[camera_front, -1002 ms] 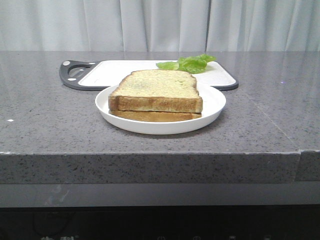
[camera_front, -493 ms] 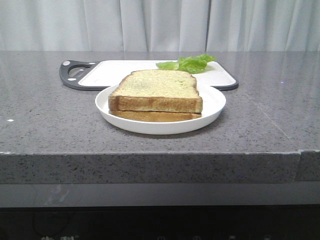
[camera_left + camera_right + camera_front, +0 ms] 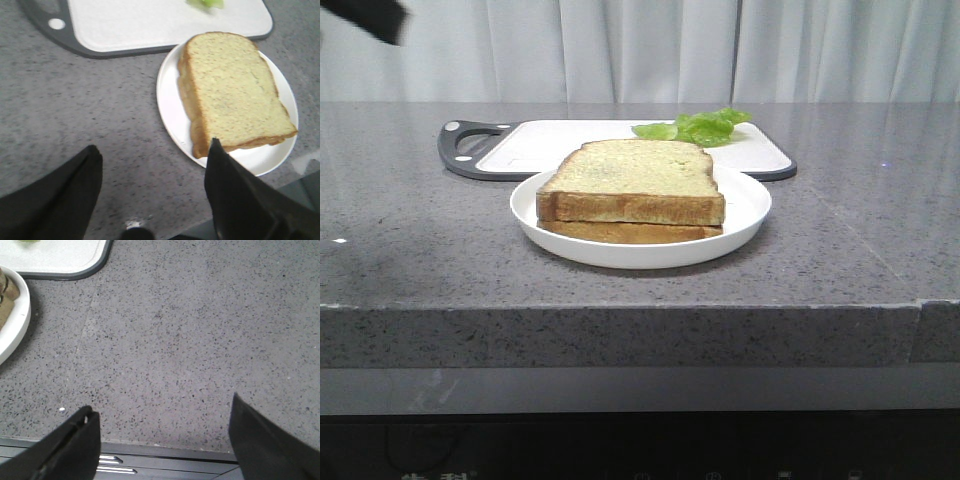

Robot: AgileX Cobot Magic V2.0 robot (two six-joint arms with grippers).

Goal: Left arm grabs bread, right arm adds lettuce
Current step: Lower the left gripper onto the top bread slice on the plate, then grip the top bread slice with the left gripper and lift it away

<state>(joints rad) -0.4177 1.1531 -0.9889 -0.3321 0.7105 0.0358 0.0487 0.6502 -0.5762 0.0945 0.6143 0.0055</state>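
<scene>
Left gripper (image 3: 150, 192) apart, empty, above table (image 3: 100, 125). Bread (image 3: 235, 92) judged light, soft, crumbly — take by crust edges. Right gripper (image 3: 165, 440) apart, empty.

- The left arm (image 3: 365, 15) is only a blurred dark piece, cut by the top edge of the front view, far above the plate (image 3: 745, 215).
- The lower slice (image 3: 630, 232) is mostly hidden under the bread (image 3: 635, 170) on the plate.
- In the left wrist view the lettuce (image 3: 206, 3) is blurred and cut off, beyond the plate on the cutting board (image 3: 165, 22).
- In the right wrist view the plate's (image 3: 17, 315) most part is outside the picture.
</scene>
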